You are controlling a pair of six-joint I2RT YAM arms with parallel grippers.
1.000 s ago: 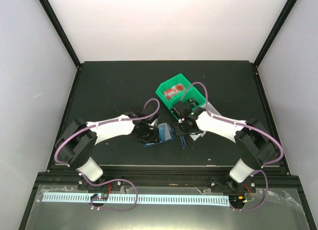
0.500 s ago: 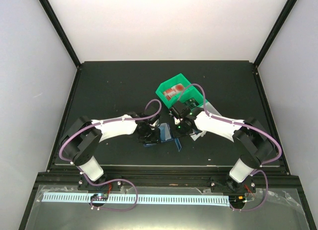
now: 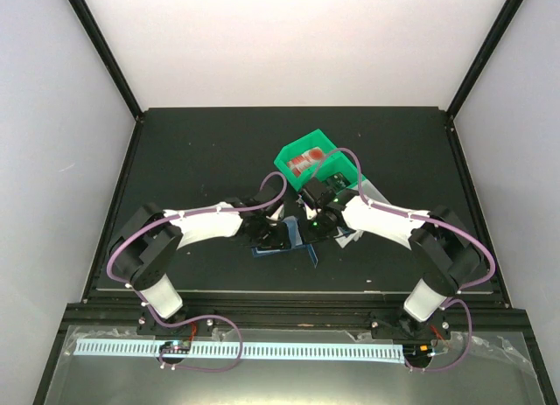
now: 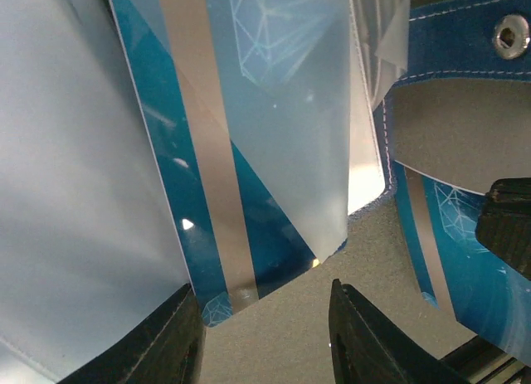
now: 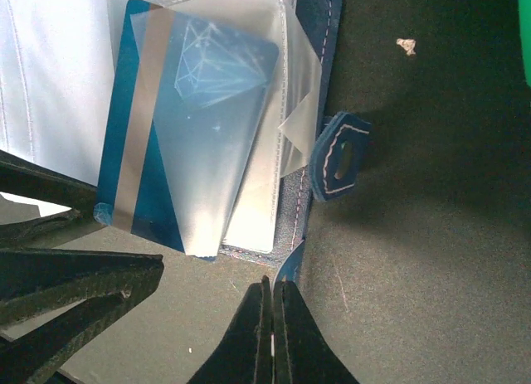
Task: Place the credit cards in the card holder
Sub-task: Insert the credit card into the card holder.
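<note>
The card holder [image 5: 322,36] lies open on the mat, navy with a snap tab [image 5: 340,160]. A blue credit card [image 5: 141,193] with a silver stripe sits partly inside its clear sleeve, its lower part sticking out. My left gripper [image 4: 265,334] is open just below that card [image 4: 249,226]; its left finger is at the card's corner and only bare mat lies between the jaws. My right gripper [image 5: 272,289] is shut at the holder's lower right corner, on the edge of a second blue card [image 4: 444,226]. From above, both grippers [image 3: 278,233] [image 3: 308,230] meet over the holder.
A green bin [image 3: 343,171] stands just behind the right gripper, with a red-and-white card [image 3: 302,163] in it. Clear plastic [image 3: 372,192] lies beside the bin. The black mat ends at a metal rail at the near edge.
My left gripper has moved right, closer over the holder. The right gripper and its blue card have shifted slightly left. Neither gripper's state has changed.
</note>
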